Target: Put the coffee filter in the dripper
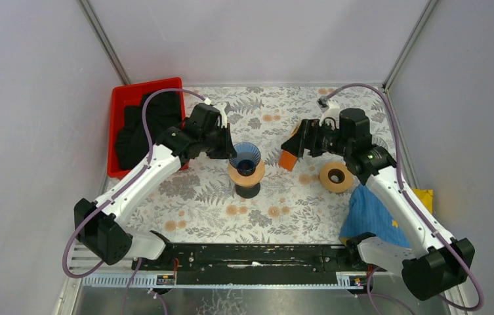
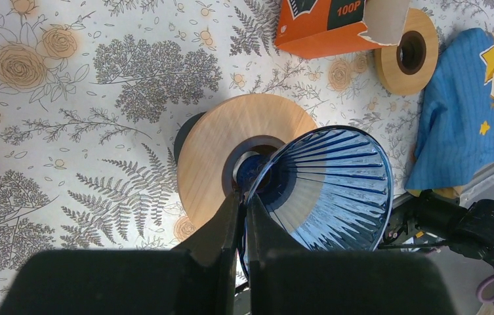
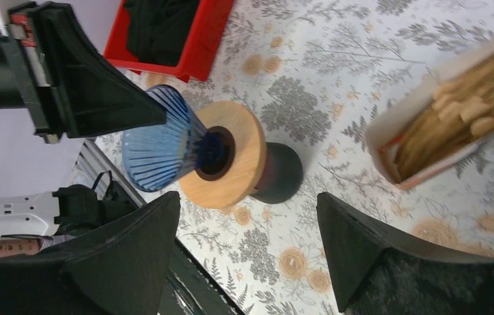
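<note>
Left claw pinches the dripper rim — right claw gapes wide, empty.

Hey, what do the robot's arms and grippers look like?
The left arm and right arm have white links with black joints and bases. A purple cable loops along each. The left gripper and right gripper have black, wedge-shaped fingers.

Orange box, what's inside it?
Brown paper filters packed tight inside the box. Only their edges show. The box's walls hide the rest, so you can't count them.
</note>
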{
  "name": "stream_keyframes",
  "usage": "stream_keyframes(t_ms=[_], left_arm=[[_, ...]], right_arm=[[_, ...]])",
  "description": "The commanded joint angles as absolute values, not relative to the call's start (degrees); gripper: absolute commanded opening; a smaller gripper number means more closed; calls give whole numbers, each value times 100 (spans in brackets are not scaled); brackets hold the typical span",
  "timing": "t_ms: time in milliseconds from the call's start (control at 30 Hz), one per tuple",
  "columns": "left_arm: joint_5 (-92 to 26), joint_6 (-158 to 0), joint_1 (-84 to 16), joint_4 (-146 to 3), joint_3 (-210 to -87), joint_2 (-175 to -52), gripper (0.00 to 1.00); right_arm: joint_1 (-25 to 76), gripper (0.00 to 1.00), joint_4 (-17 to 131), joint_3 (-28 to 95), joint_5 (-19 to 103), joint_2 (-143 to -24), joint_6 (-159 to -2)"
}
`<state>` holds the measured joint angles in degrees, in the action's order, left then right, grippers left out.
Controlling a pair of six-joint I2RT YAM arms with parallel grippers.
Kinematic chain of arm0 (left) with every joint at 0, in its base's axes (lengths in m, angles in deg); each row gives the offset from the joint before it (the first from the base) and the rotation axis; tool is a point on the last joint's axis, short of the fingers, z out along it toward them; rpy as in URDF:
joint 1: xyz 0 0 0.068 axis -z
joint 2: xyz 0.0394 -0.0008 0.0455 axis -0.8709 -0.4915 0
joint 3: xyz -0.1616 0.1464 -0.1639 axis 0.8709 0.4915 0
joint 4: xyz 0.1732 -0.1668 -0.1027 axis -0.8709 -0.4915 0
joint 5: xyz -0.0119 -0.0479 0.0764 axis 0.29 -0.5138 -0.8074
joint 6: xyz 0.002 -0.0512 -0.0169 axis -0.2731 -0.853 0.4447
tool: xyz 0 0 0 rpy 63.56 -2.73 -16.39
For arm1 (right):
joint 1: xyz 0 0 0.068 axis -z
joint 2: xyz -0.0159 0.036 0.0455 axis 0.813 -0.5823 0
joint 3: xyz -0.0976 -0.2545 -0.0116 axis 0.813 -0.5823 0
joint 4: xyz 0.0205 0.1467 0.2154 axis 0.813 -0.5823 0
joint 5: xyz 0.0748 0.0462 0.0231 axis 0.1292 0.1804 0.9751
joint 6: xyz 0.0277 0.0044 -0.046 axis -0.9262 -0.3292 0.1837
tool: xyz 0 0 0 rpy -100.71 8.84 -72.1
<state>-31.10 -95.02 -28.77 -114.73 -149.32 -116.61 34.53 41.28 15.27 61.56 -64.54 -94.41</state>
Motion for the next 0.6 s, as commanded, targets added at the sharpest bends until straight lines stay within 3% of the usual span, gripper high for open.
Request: stream_keyframes(t_ms=[0, 233, 567], left_arm=[[-3155, -9397, -2857, -11336, -15042, -11732, 0], [-3100, -9388, -2857, -11242, -14885, -11783, 0], [-3096, -9385, -2852, -11128, -14675, -11817, 0]], right_arm=[[3163, 83, 4479, 2017, 6431, -6765, -9463], [2739, 77, 4391, 2408, 6188, -7384, -9400], [2160, 60, 3747, 3158, 5911, -8305, -9359]])
